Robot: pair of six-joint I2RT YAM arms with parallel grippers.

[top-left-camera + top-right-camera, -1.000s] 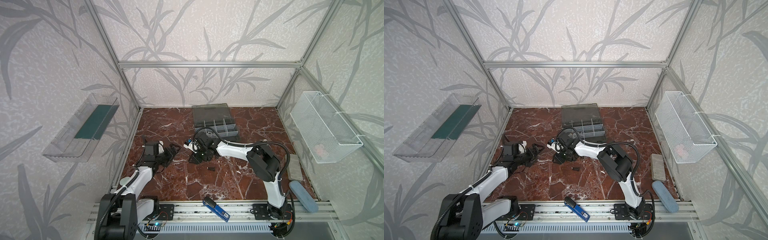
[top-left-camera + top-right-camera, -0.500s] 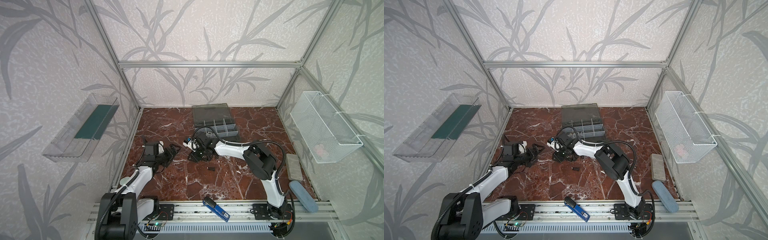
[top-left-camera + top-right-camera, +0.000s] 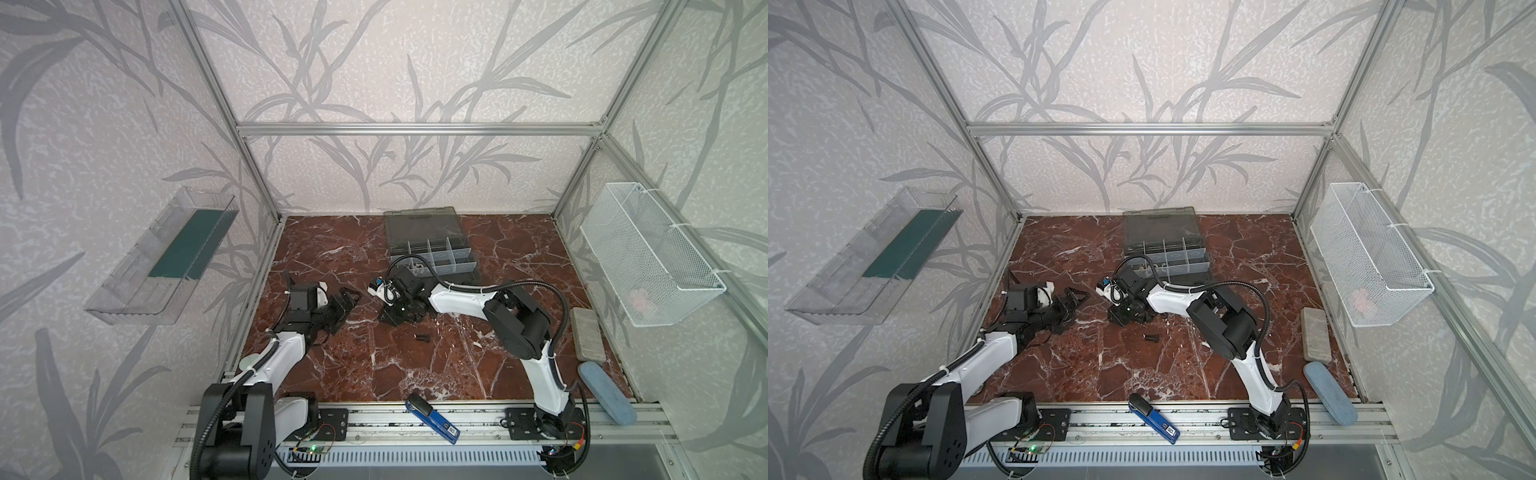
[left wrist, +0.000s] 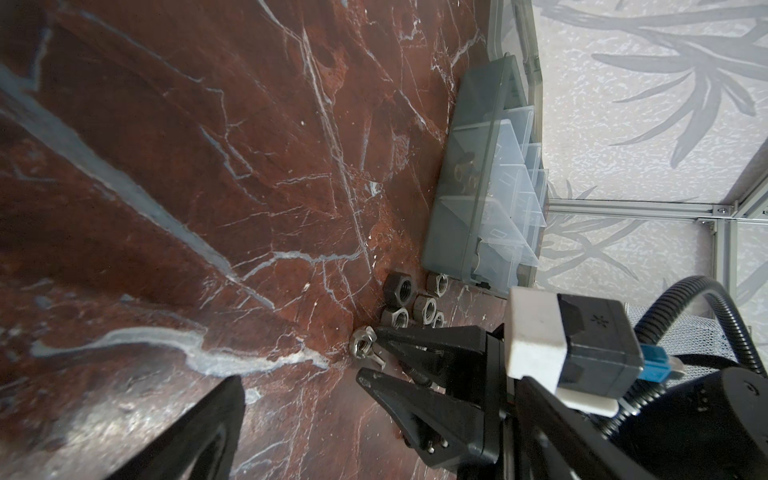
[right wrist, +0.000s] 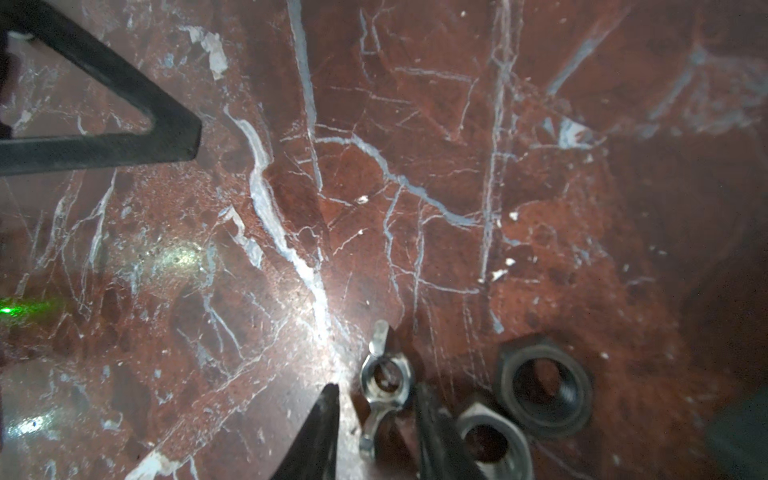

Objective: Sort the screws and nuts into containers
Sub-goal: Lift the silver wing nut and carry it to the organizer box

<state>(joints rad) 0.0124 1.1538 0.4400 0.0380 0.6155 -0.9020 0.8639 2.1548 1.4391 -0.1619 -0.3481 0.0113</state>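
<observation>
At the back of the red desk sits the open grey case. The left hand is spread wide, empty. The right hand is partly open, its fingers either side of a winged nut. More nuts lie just beside.

Pale wallpaper with grey leaf sprays covers every wall; aluminium frame bars trace the corners; the floor is glossy red-brown marble veined white; a clear tray and a white mesh basket hang on opposite side walls.
</observation>
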